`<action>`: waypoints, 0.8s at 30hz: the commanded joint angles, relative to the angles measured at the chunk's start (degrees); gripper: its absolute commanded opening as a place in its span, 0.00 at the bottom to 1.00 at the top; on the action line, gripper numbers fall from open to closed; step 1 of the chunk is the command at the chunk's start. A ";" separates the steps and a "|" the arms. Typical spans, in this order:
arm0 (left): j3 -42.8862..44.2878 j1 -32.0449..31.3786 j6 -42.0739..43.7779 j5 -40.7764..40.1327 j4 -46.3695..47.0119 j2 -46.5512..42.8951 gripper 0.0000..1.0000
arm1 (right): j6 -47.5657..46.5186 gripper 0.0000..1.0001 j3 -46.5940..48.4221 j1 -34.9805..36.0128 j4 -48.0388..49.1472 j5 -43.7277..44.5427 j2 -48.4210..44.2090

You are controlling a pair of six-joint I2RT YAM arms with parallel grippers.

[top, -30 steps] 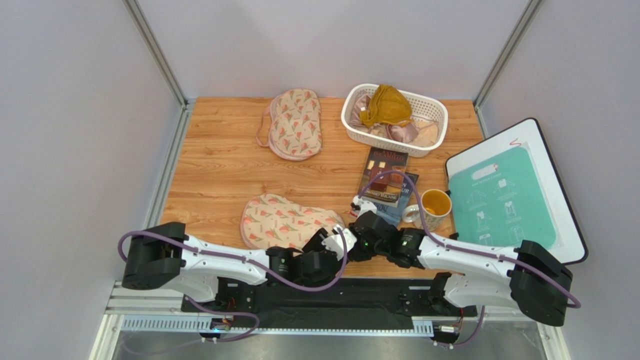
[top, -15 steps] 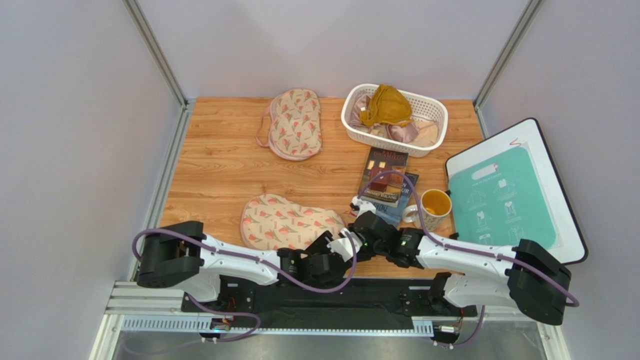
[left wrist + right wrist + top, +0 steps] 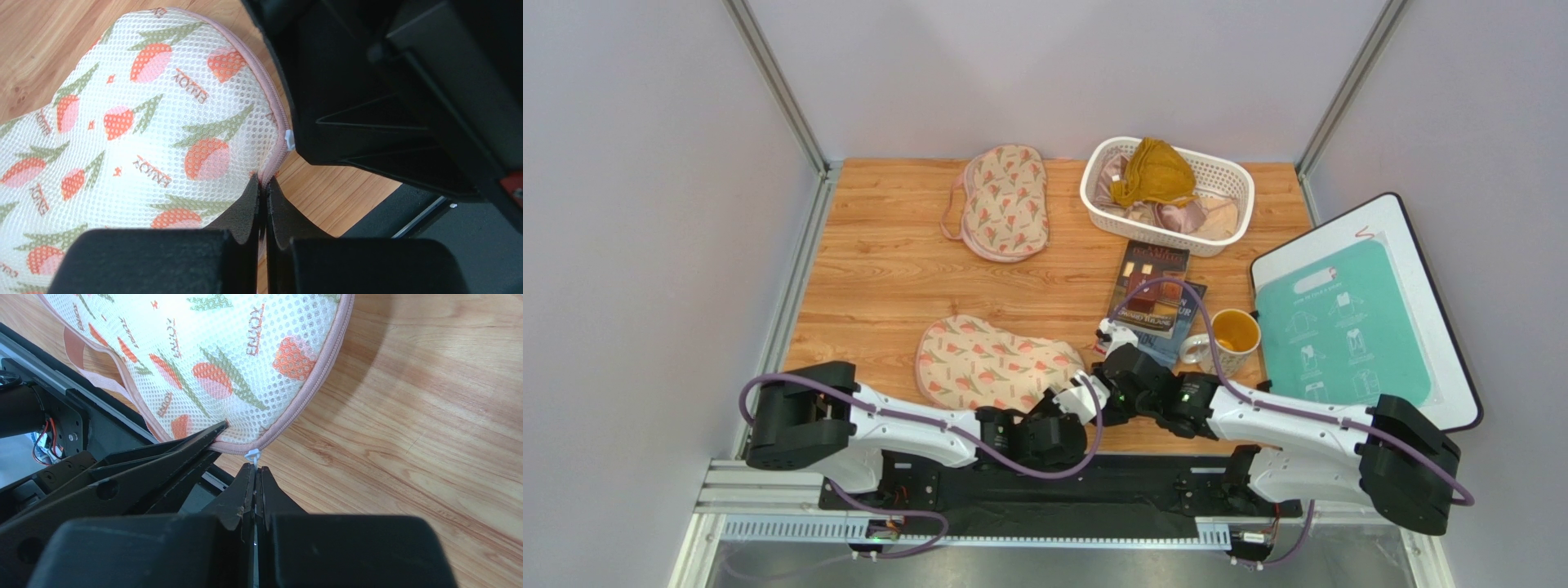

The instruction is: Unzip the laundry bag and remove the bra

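Observation:
The laundry bag (image 3: 995, 364) lies flat at the near middle of the table, beige mesh with red-pink flowers and pink trim (image 3: 279, 131). My left gripper (image 3: 265, 182) is shut on the pink zip edge at the bag's right end (image 3: 1078, 398). Right beside it, my right gripper (image 3: 254, 468) is shut on the small white zip pull (image 3: 252, 456), which also shows in the left wrist view (image 3: 290, 141). The two grippers almost touch at that corner (image 3: 1100, 390). The zip looks closed. The bra is hidden.
A second floral bag (image 3: 1004, 200) lies at the back. A white basket (image 3: 1100, 202) holds mustard and pinkish garments. Books (image 3: 1149, 288) and a yellow mug (image 3: 1232, 333) sit just behind my right arm. A teal-and-white board (image 3: 1351, 321) leans at the right.
My left gripper has closed on the bag's pink edge after standing open. The left arm had slid a little to the right before that. The right gripper has stayed shut in place.

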 commanded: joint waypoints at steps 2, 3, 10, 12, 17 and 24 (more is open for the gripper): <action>-2.98 0.11 -2.00 -3.36 -5.05 -5.11 0.00 | -0.66 0.00 1.51 -0.26 -1.71 1.86 -1.27; -3.51 0.02 -2.09 -3.44 -5.40 -6.77 0.00 | -0.84 0.00 1.59 -0.26 -1.71 2.04 -1.27; -8.34 0.02 -4.19 -4.06 -10.41 -15.48 0.00 | -1.02 0.00 1.68 -0.97 -2.50 2.39 -1.54; -9.40 0.02 -4.63 -4.15 -11.55 -18.37 0.00 | -1.02 0.00 1.77 -1.14 -2.76 2.57 -1.80; -11.51 0.02 -5.86 -5.73 -14.98 -22.25 0.00 | -1.02 0.00 1.77 -1.32 -3.55 2.74 -2.50; -10.99 0.02 -8.85 -7.66 -20.86 -26.65 0.00 | -0.84 0.00 1.68 -1.41 -4.26 2.83 -3.12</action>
